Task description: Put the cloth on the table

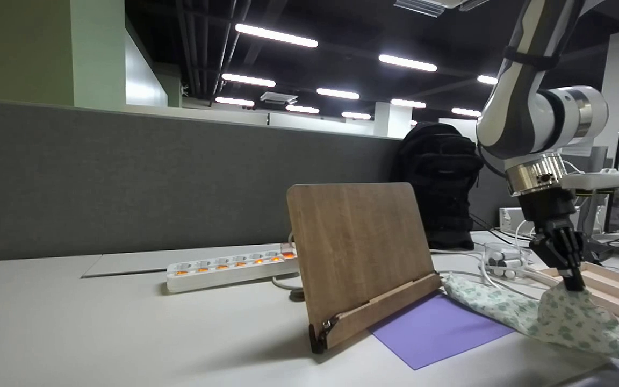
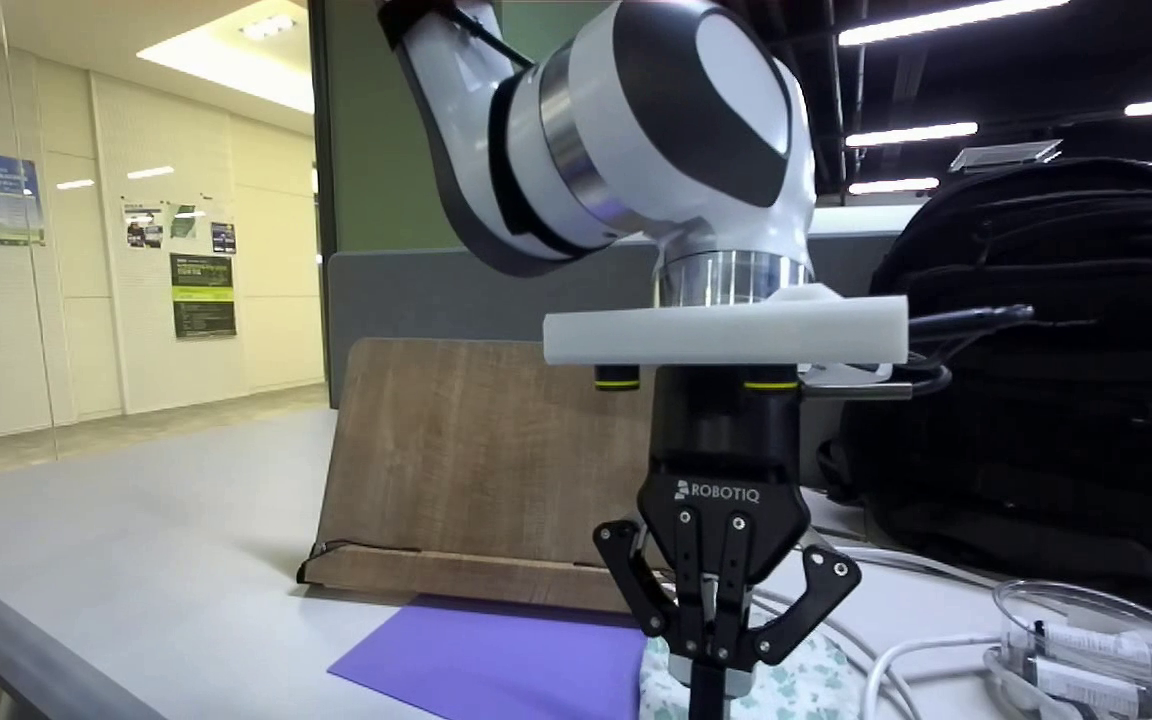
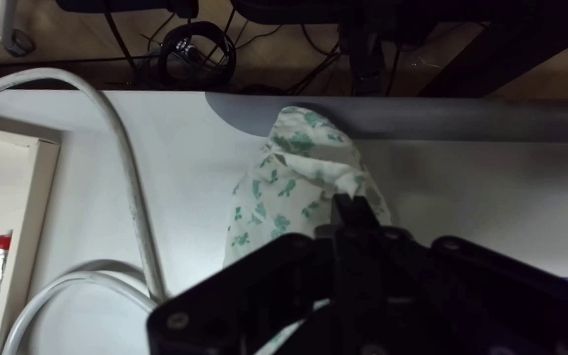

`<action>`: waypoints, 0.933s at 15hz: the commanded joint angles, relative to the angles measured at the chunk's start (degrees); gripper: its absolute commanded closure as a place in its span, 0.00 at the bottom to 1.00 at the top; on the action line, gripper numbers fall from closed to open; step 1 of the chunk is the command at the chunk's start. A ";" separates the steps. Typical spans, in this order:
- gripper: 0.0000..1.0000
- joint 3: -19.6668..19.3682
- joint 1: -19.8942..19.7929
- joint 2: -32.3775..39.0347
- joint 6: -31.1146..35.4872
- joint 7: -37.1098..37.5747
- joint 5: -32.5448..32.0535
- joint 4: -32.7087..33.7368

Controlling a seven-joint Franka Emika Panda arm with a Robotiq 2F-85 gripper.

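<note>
Cloth, white with green leaf print; crumpled, one portion pinched up into a peak, the remainder lying along the white table; in the wrist view, one end reaches the table's grey edge.

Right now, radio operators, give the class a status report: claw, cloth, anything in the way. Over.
Claw shut on cloth. Cloth peaked at the grip, much of it on table. Possible snag: white cable nearby.
</note>
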 commanded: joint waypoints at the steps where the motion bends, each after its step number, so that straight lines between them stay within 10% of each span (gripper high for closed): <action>1: 0.72 1.02 0.28 0.69 -0.54 2.80 1.51 3.23; 11: 0.06 0.23 5.97 -8.58 8.85 15.97 -10.22 1.73; 14: 0.00 0.94 6.60 -12.34 8.35 21.14 -14.60 0.94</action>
